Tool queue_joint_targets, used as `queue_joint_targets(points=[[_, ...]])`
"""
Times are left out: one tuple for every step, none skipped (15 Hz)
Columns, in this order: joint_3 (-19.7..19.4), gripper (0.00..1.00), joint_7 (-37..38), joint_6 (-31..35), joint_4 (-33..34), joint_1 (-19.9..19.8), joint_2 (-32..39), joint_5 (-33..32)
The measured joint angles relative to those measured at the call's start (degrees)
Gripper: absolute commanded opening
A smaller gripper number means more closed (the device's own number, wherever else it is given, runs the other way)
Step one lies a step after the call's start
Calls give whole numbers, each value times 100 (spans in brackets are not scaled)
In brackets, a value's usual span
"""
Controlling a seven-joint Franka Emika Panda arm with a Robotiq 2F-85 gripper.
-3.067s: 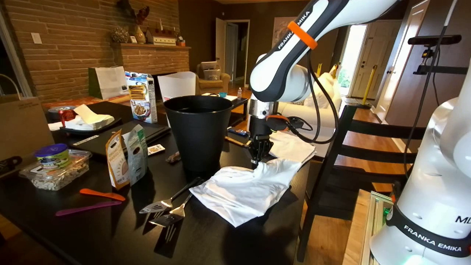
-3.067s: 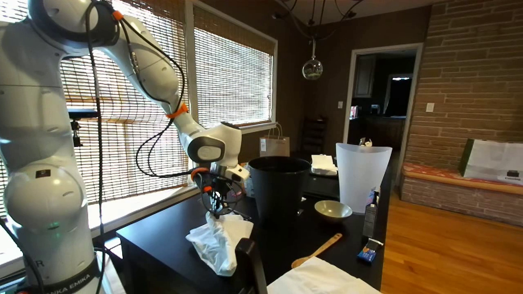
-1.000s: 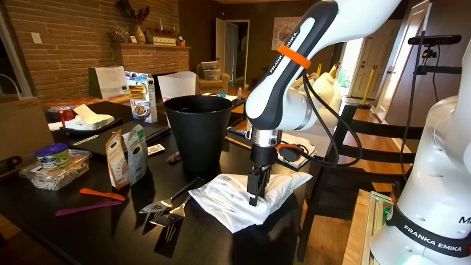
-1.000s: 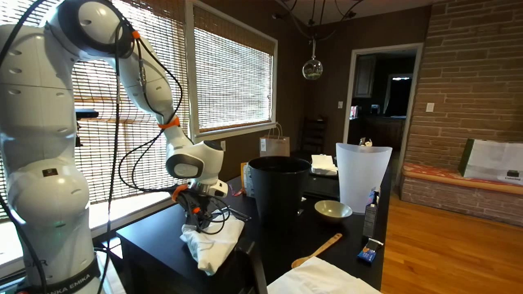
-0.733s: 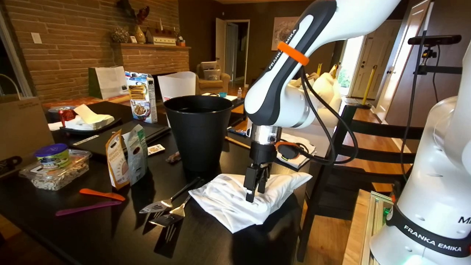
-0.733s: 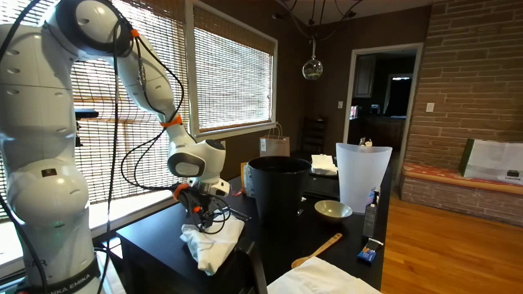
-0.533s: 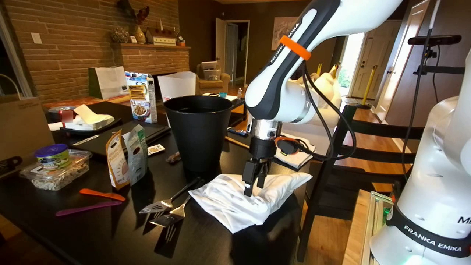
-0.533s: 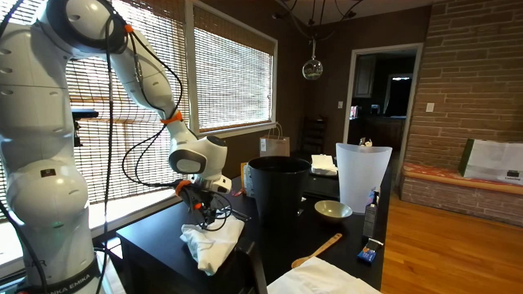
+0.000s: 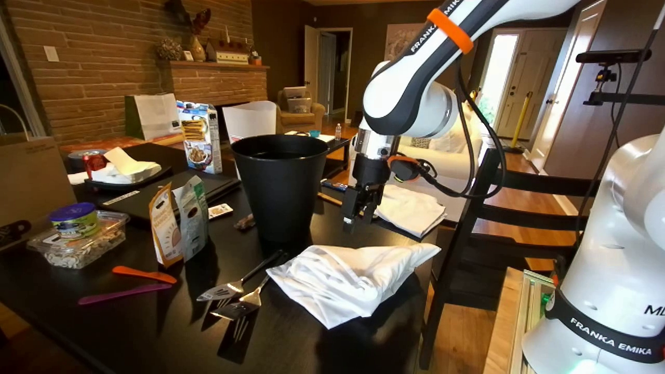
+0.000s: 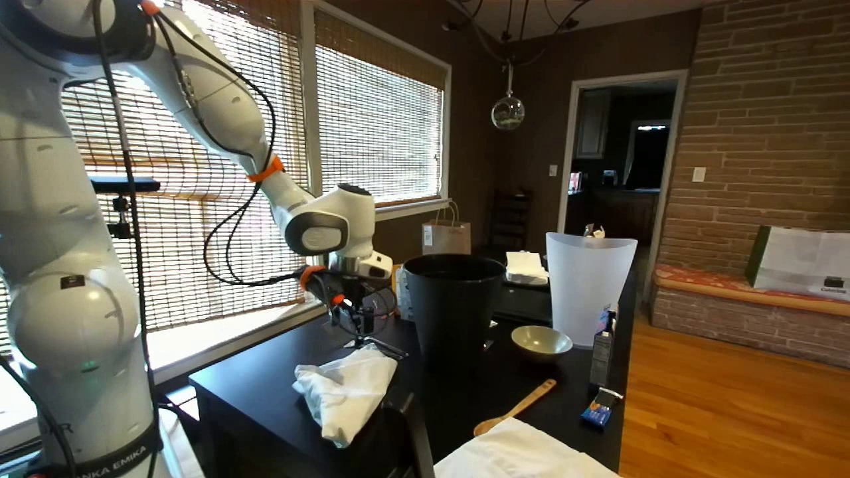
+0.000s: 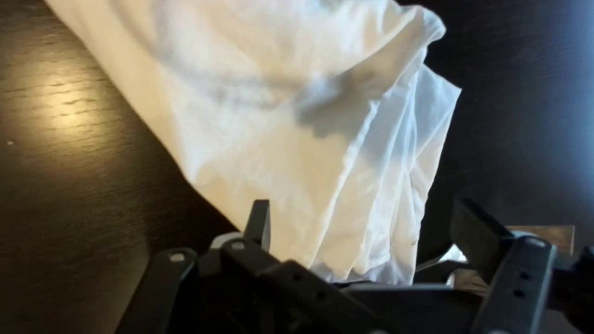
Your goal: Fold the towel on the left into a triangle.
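Note:
The white towel (image 9: 353, 280) lies wrinkled on the dark table, folded over on itself, with one corner pointing to the right in that exterior view. It is also a rumpled white patch, the towel (image 10: 348, 392), near the table corner. In the wrist view the towel (image 11: 260, 125) fills the upper middle, with layered pleats along its right side. My gripper (image 9: 358, 221) hangs above the table just beyond the towel, apart from it. In the wrist view its fingers (image 11: 260, 222) stand wide apart, and nothing is gripped between them.
A tall black bin (image 9: 278, 192) stands close beside the gripper. Metal utensils (image 9: 236, 298) lie against the towel's near corner. A smaller flat-folded white cloth (image 9: 413, 210) rests by the table edge near a chair (image 9: 499, 223). A wooden spoon (image 10: 518, 408) and a bowl (image 10: 541, 340) are farther along.
The gripper brought a towel edge over, opened and let go of it, then rose and moved off toward the bin side. The towel stayed where it was released.

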Motion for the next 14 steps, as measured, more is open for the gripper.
queue_joint_targets(points=[[-13,100,264,-30,34,-61,-87,-363],[-17,100,557,-90,82,-131,-162,-751],[-17,100,847,-165,129,-199,-228,-1116],[-16,100,1099,-269,187,-255,-285,-1422],[-16,100,1311,-393,246,-295,-339,-1669],[-16,100,1481,-538,303,-320,-387,-1846],[-15,100,1610,-687,364,-333,-425,-1965],[-15,100,1709,-847,422,-337,-458,-2036],[-15,100,1783,-1007,482,-337,-488,-2068],[-15,100,1833,-1147,540,-337,-508,-2073],[-15,100,1860,-1223,579,-337,-523,-2074],[-15,100,1871,-1259,600,-337,-534,-2074],[-15,100,1877,-1275,604,-337,-539,-2074],[-15,100,1880,-1277,604,-337,-540,-2074]])
